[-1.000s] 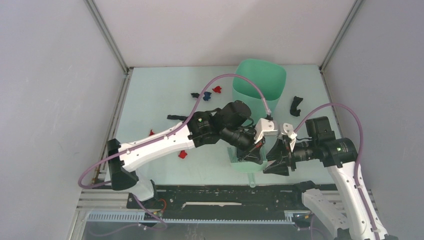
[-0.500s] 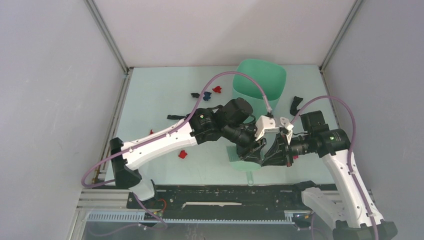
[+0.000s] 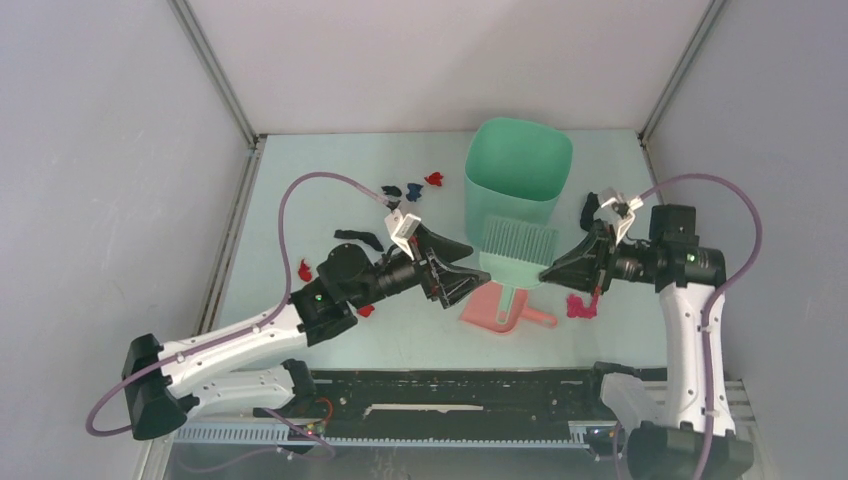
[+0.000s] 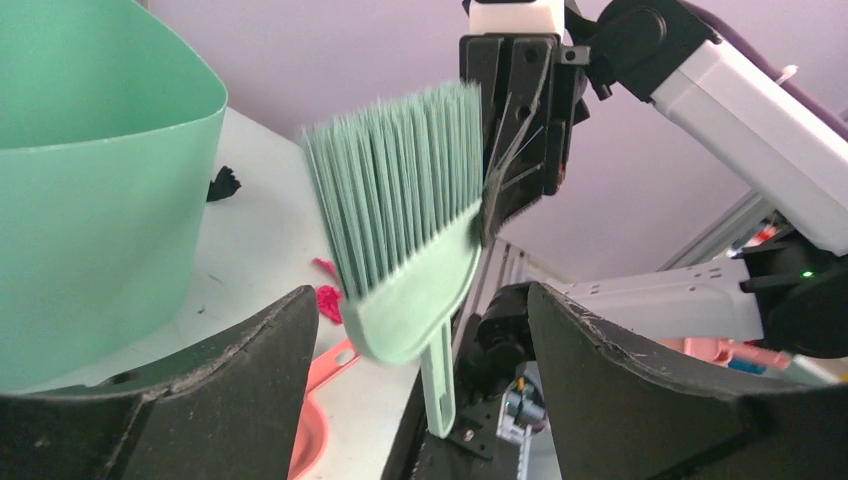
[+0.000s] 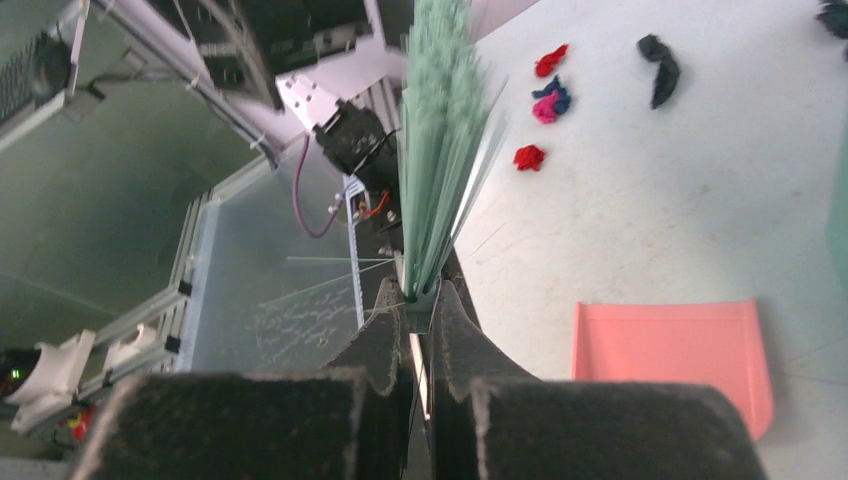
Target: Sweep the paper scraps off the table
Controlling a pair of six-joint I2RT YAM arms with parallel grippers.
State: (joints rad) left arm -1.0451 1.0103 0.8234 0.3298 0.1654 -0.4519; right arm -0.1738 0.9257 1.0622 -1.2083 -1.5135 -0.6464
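My right gripper (image 3: pixel 549 272) is shut on the edge of the green hand brush (image 3: pixel 518 248) and holds it in the air in front of the bin, bristles up and handle hanging down. The right wrist view shows the pads (image 5: pixel 385 345) pinching the brush (image 5: pixel 440 150) at its base. My left gripper (image 3: pixel 474 268) stands open just left of the brush (image 4: pixel 400 230), empty, jaws wide apart. Paper scraps lie on the table (image 3: pixel 300 200): red, blue and black ones (image 3: pixel 410 188) at the back, a black one (image 3: pixel 358 238), red ones (image 3: pixel 304 270) (image 3: pixel 366 310), a magenta one (image 3: pixel 580 305).
The pink dustpan (image 3: pixel 495 308) lies flat on the table under the brush, handle toward the right. The tall mint-green bin (image 3: pixel 518 170) stands just behind. A black scrap (image 3: pixel 592 208) lies right of the bin. Metal rails edge the table's left side and near edge.
The brush passed from my left gripper to my right. The left opened and drew back left; the right shut on the brush and carried it up and back, uncovering the dustpan.
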